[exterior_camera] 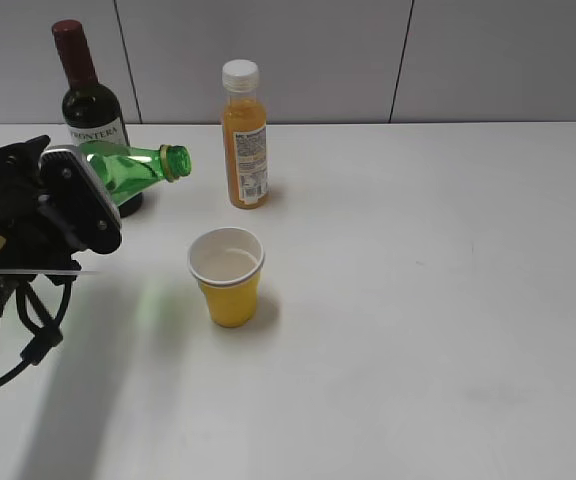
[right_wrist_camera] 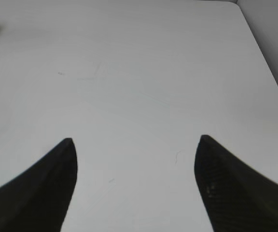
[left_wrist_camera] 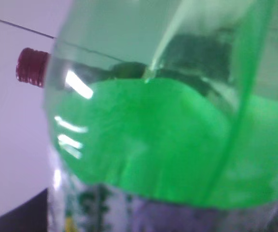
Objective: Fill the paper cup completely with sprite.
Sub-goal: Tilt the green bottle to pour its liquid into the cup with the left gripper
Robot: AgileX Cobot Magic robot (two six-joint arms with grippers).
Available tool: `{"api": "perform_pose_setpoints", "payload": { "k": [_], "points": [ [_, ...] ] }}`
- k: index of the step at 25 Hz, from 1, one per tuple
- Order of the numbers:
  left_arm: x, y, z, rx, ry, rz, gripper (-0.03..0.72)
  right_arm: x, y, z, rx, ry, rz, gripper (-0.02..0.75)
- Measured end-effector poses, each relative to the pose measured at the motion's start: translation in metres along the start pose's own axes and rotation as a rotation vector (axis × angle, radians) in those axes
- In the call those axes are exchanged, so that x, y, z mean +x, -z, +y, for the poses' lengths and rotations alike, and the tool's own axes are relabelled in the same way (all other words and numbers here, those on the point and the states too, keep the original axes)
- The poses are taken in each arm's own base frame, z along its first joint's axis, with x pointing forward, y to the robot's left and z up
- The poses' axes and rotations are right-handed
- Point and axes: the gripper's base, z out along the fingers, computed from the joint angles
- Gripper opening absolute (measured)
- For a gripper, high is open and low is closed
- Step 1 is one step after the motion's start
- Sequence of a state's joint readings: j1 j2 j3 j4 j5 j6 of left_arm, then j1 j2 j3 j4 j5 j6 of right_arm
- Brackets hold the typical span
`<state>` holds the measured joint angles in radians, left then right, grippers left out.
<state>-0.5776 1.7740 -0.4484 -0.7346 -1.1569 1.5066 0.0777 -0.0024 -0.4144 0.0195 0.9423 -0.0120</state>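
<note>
Exterior view: the left end effector [exterior_camera: 88, 195] grips the green bottle [exterior_camera: 138, 167], tilted, mouth uncapped; the yellow cup [exterior_camera: 227, 276] stands right of it and lower on the desk [exterior_camera: 418, 300]. The right end effector [right_wrist_camera: 135, 145] gapes wide, empty.

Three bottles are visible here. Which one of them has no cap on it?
The green Sprite bottle, held tilted by the left gripper, shows an open mouth. The wine bottle keeps its dark red cap, and the orange juice bottle keeps its white cap.

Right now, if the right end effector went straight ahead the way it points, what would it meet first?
Nothing but bare table: the open right end effector has a free path as far as its wrist view shows, though depth is hard to judge.
</note>
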Motion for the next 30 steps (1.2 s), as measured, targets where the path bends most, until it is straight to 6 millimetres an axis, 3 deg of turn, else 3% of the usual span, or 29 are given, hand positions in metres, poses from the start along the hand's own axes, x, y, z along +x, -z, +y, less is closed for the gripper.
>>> {"api": "perform_pose_setpoints", "payload": {
  "k": [30],
  "points": [
    [0.0051,0.0061,-0.0081,0.036,-0.152,-0.025,0.473,0.0,0.0,0.0,0.0,0.0,0.0,0.585]
  ]
}}
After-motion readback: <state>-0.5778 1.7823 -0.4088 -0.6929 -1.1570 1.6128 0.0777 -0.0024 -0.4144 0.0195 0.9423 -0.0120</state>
